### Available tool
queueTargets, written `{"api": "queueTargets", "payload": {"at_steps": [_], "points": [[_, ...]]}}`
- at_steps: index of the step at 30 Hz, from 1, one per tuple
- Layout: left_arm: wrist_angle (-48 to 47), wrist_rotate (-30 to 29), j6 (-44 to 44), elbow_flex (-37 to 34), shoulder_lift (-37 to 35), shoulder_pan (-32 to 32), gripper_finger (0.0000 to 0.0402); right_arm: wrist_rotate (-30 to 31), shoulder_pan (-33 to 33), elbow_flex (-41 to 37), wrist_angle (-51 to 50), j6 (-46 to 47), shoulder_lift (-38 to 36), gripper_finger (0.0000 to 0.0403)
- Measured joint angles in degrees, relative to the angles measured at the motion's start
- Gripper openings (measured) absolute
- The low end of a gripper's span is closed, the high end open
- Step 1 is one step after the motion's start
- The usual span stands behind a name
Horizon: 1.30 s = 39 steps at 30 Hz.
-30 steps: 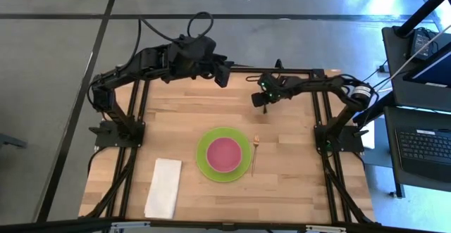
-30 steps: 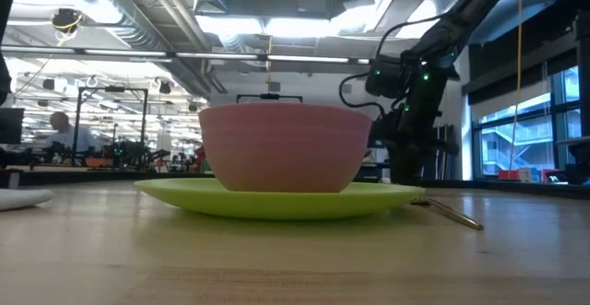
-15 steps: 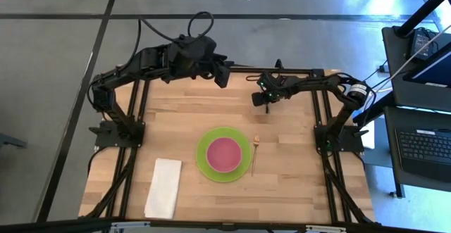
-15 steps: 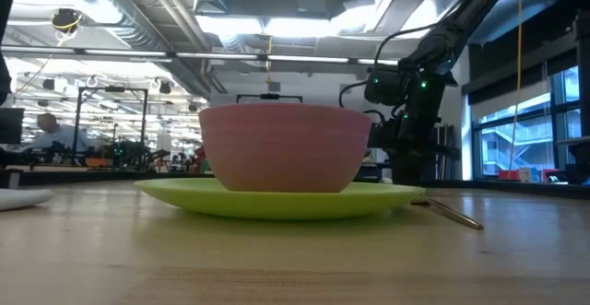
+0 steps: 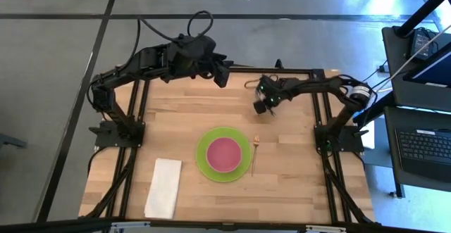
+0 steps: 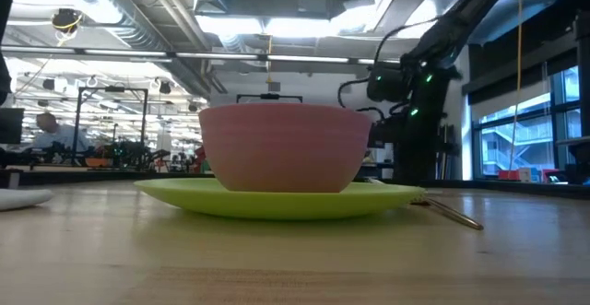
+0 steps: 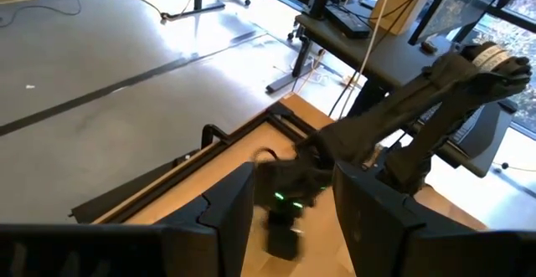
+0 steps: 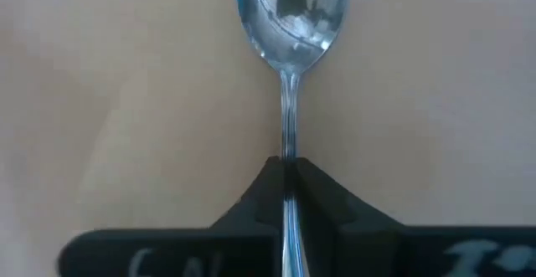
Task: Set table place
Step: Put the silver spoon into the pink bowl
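At the table's [image 5: 296,169] centre sits the lime-green plate [image 5: 206,164], with the pink bowl [image 5: 224,153] resting inside it. Just off the plate's 3 o'clock edge, apart from the rim, lies the slim gold-tipped utensil [image 5: 254,155], its handle pointing toward 6 o'clock. A white napkin [image 5: 163,187] lies well apart at about 8 o'clock from the plate, near the table's front left.

From the plate, the right gripper [image 5: 262,107] hangs at about 1 o'clock, over the far half of the table. Its wrist view shows the fingers [image 8: 327,206] pinched narrow on the stem of the silver spoon [image 8: 291,13], bowl end out ahead. Whether the spoon touches the wood is hard to judge; it seems to be held above it.

The left gripper [image 5: 221,73] waits at about 12 o'clock from the plate, by the far edge of the table, its fingers [image 7: 234,202] partly open with nothing between them.
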Motion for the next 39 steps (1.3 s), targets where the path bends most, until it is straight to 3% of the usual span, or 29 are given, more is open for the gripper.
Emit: {"api": "queueTargets", "payload": {"at_steps": [5,8,16,20,25,31,35,39], "points": [[0.0,0.0,0.0,0.0,-1.7,0.0,0.0157,-4.8,1.8,0.1,-4.3,-4.8,-10.8,0.0017],[0.0,-0.1,0.0,0.0,-2.8,0.0,0.0157,-11.1,2.5,0.0,-5.9,-4.8,-17.9,0.0017],[-0.2,-0.2,0.2,0.1,-4.9,0.4,0.0157,-28.2,11.0,0.2,-9.4,3.9,-33.3,0.0017],[-0.3,-0.3,0.2,0.1,-5.3,0.7,0.0157,-28.7,18.1,4.4,-9.5,9.5,-35.4,0.0017],[0.1,-0.4,0.2,0.1,-5.5,0.9,0.0157,-26.7,24.4,17.4,-12.2,10.9,-30.2,0.0017],[0.8,-0.4,2.1,0.1,-5.5,0.8,0.0157,-25.9,28.5,33.6,-32.1,3.1,-14.7,0.0017],[0.8,-0.4,4.1,0.1,-5.5,0.4,0.0157,-24.5,29.2,37.9,-38.2,-1.4,-4.5,0.0017],[0.3,-0.5,6.9,0.1,-5.5,-0.4,0.0157,-28.5,30.2,39.4,-37.4,-2.7,3.7,0.0017]]}}
